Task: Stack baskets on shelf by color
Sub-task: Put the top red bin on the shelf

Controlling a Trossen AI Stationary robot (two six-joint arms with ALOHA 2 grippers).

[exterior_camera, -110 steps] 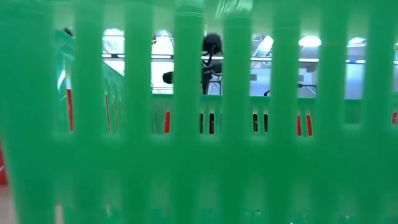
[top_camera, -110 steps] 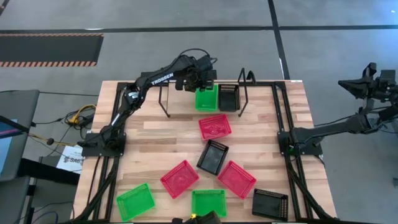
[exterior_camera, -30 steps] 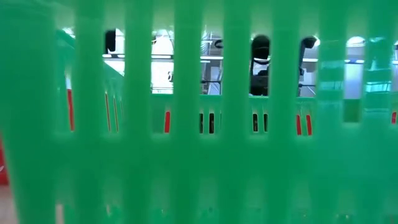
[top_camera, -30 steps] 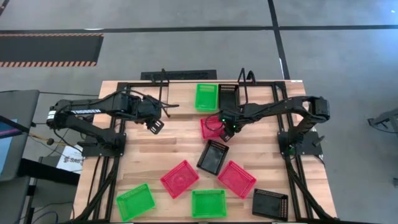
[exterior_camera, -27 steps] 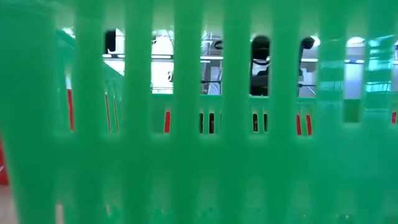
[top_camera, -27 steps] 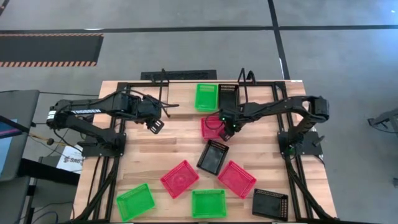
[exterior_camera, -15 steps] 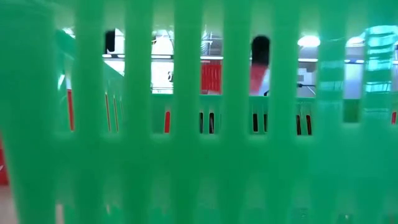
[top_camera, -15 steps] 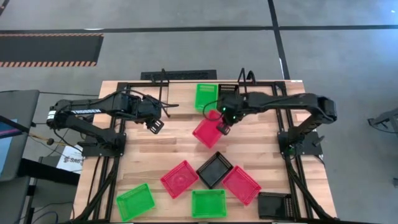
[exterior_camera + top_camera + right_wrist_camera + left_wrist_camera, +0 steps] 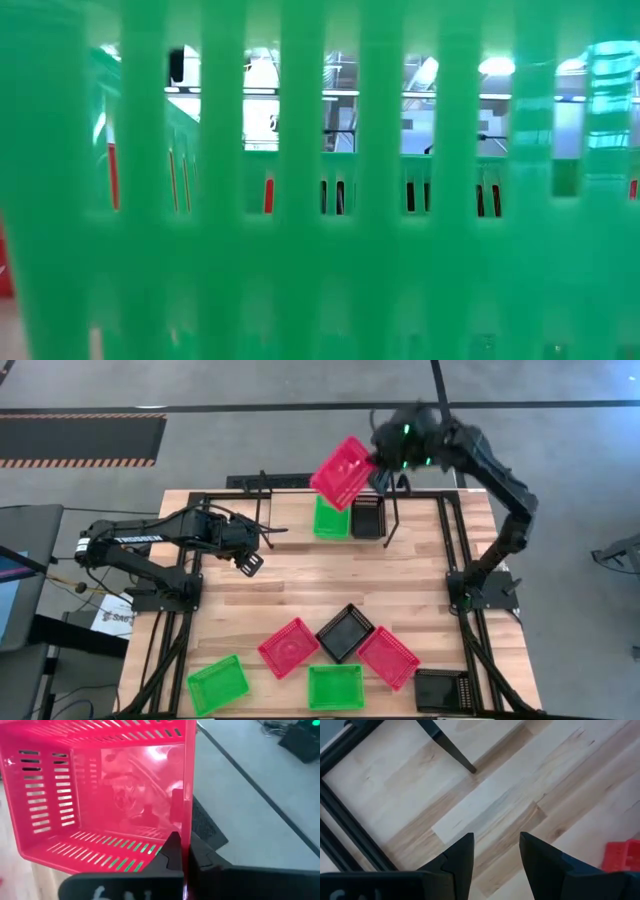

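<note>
Red-pink plastic mesh basket (image 9: 343,472), shallow and rectangular, held in the air above the far edge of the table, tilted, just over the shelf. Right gripper (image 9: 379,458) has its fingers pinched tight on one rim of it; in the right wrist view the basket's wall (image 9: 187,795) stands between the two dark fingers (image 9: 171,852), open side facing the camera.

Shelf (image 9: 300,520) — narrow light wood board between two black wire uprights at the table's far edge. On it sit a bright green mesh basket (image 9: 330,520) and, touching its right side, a black mesh basket (image 9: 367,518). The left part of the board is bare.

Near edge of the wood-plank table (image 9: 300,580): a loose cluster. Second red-pink basket (image 9: 289,647), black basket (image 9: 345,632) touching it, third red-pink basket (image 9: 388,657) on the other side. Green basket (image 9: 335,686) against the near edge, another green one (image 9: 217,684) toward the near left corner, a black one (image 9: 438,689) toward the near right corner.

Left gripper (image 9: 247,562) hangs over bare table in front of the shelf's left upright, fingers (image 9: 462,855) part open, nothing between them — only planks below. Low view is filled by green slats (image 9: 300,200) of a basket right at the lens.
</note>
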